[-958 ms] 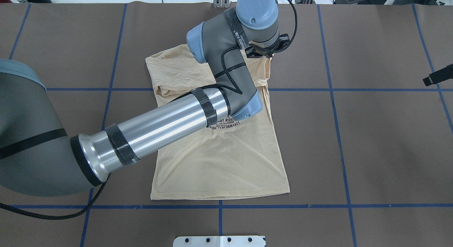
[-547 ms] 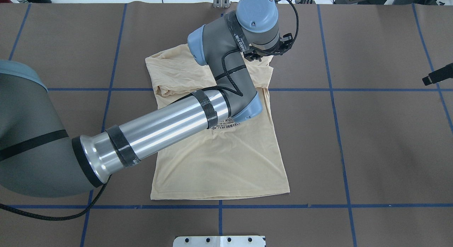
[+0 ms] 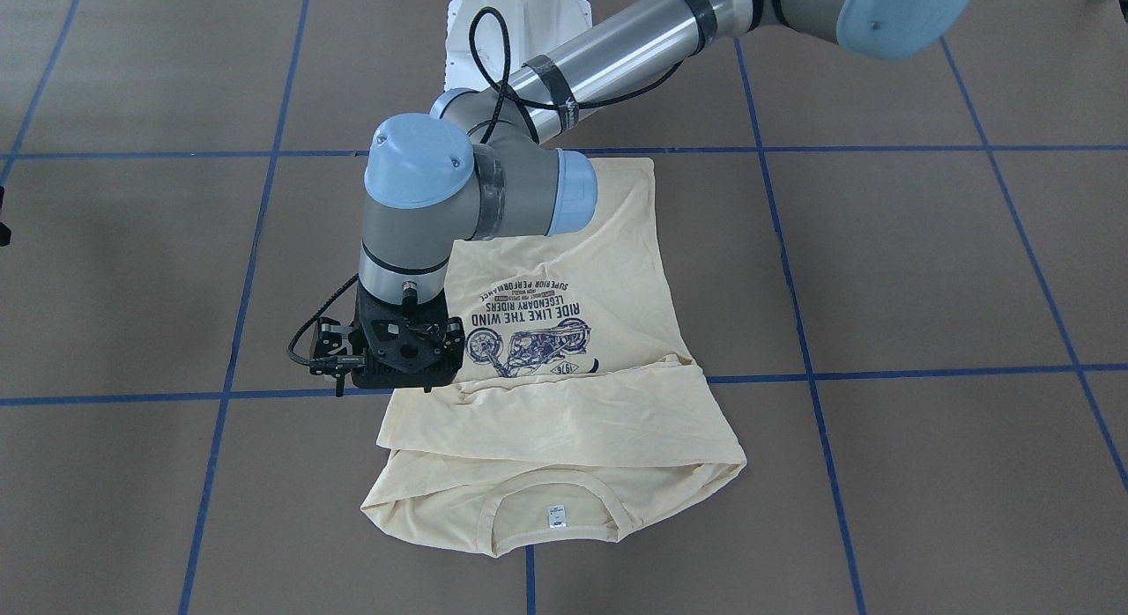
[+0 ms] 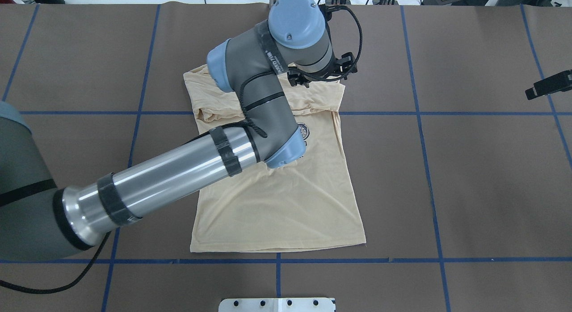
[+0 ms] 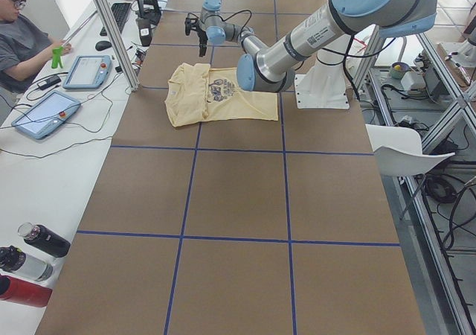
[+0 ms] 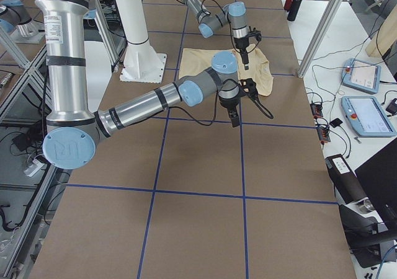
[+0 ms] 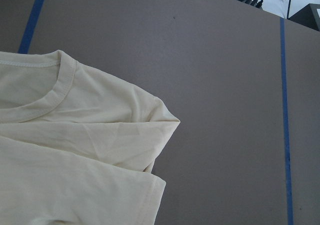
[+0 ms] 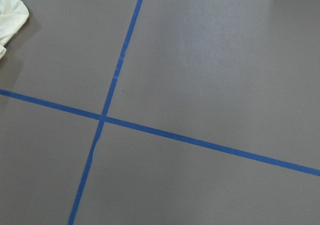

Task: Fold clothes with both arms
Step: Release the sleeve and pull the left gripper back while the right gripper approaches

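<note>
The pale yellow shirt (image 3: 564, 403) (image 4: 277, 213) lies flat on the brown table, print side up. Both sleeves are folded across its chest below the collar and white tag (image 3: 555, 514). My left gripper (image 3: 401, 355) (image 4: 319, 73) hangs over the shirt's shoulder corner, on my right, clear of the cloth. I cannot tell its state. The left wrist view shows the collar and folded sleeve (image 7: 75, 150) lying loose. My right gripper (image 4: 548, 85) (image 6: 235, 118) hovers over bare table far off to the right. I cannot tell whether it is open or shut.
Blue tape lines (image 8: 165, 135) grid the table. The white robot base (image 3: 520, 16) stands behind the shirt's hem. A person (image 5: 22, 37) sits at a side bench with tablets (image 5: 85, 71); bottles (image 5: 30, 264) lie there too.
My left wrist has swung leftward in the overhead view, away from the shirt's right shoulder corner. The folded sleeve edge there now lies flat. The right gripper has drifted slightly farther from me.
</note>
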Controlling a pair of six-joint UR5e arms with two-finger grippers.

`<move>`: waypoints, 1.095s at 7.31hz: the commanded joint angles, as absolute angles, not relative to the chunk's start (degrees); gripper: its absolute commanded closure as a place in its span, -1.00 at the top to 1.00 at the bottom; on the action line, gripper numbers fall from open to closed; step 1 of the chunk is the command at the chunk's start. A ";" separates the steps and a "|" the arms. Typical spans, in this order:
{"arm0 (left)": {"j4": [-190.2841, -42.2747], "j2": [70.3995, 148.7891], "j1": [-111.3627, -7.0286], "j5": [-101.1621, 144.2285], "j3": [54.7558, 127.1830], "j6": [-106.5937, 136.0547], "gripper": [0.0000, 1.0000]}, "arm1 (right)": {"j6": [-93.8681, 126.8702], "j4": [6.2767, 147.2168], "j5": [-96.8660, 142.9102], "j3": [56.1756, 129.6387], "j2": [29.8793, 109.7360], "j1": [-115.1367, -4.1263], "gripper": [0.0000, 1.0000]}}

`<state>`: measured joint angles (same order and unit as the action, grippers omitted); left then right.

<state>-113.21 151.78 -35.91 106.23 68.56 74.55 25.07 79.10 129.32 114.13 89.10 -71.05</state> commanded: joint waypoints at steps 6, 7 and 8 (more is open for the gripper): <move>-108.89 107.16 -33.94 105.91 116.27 61.52 1.00 | 67.53 74.09 101.50 127.87 89.65 -37.25 1.00; -110.20 105.31 -31.66 103.04 116.28 62.48 1.00 | 72.72 74.18 95.25 128.66 89.65 -30.65 1.00; -114.74 101.55 -28.60 100.66 116.19 66.41 1.00 | 77.47 74.35 89.36 129.45 89.65 -24.32 1.00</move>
<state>-110.91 105.39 -31.79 103.43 116.04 63.20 71.17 74.19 97.00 128.31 89.64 -32.41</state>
